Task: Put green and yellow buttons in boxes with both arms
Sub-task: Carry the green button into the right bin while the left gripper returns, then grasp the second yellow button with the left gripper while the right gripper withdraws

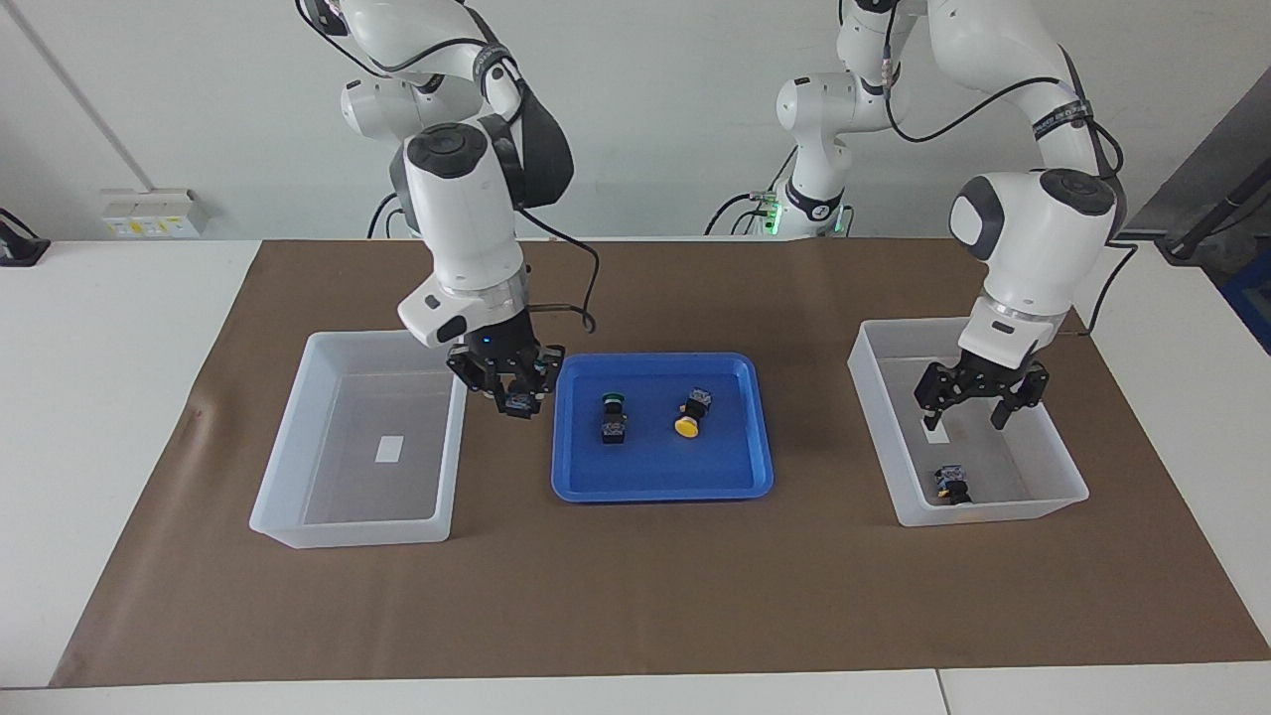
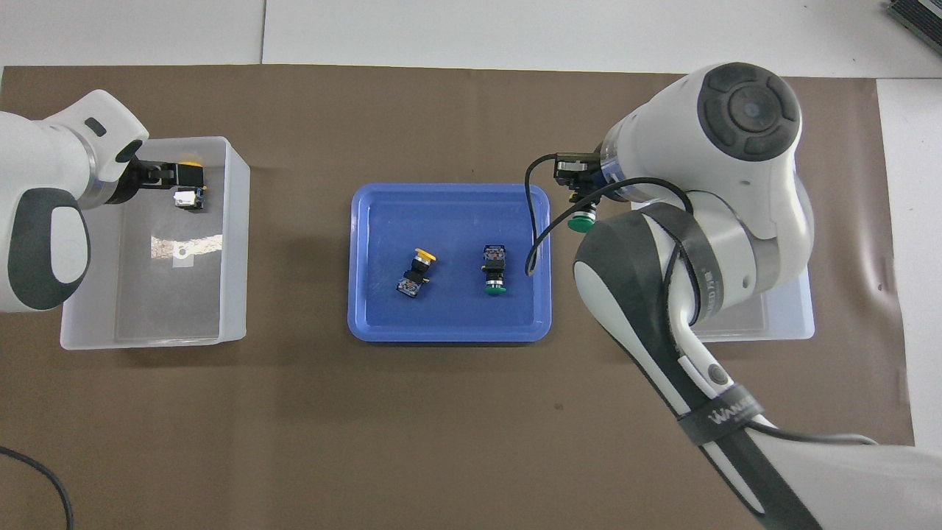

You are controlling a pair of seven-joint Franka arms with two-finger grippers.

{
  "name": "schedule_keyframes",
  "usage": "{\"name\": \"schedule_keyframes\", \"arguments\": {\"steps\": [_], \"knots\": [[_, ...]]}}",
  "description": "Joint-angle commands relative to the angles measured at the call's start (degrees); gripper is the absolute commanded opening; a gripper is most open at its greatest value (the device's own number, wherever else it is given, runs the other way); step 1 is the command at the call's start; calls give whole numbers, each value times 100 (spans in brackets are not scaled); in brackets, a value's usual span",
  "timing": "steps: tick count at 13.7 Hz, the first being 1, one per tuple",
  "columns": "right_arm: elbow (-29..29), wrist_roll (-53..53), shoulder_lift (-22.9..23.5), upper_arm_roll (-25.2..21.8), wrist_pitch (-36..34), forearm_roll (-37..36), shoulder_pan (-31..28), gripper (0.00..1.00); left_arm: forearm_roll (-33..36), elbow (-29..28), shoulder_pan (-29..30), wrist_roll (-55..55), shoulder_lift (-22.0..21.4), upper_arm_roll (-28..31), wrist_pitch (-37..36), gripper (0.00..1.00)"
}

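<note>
I count one yellow button (image 1: 950, 485) binned. My left claw (image 1: 981, 397) hangs spread over it. My right claw (image 1: 516, 387) pinches a green button (image 2: 581, 221); two sit in the tray (image 1: 740, 487).

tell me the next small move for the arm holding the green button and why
Probably carry it sideways until it is over the empty box, then lower and release. The right gripper holds the green button between the blue tray and that box, not yet over its rim. The left gripper hangs open over its box, a yellow button inside.

Bright, even light; glare streaks one bin's floor (image 2: 184, 245); shadows apparently soft.
</note>
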Motion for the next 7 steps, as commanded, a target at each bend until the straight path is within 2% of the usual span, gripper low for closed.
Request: {"name": "schedule_keyframes", "arguments": {"steps": [1, 4, 7], "knots": [[-282, -1013, -381, 83, -363, 164, -675, 0, 99, -195, -577, -157, -99, 49, -77, 100], [-264, -1832, -531, 83, -830, 191, -1317, 0, 90, -494, -1131, -218, -196, 31, 116, 100], [-264, -2755, -566, 83, -1049, 191, -1783, 0, 90, -662, -1719, -411, -73, 40, 230, 100]]}}
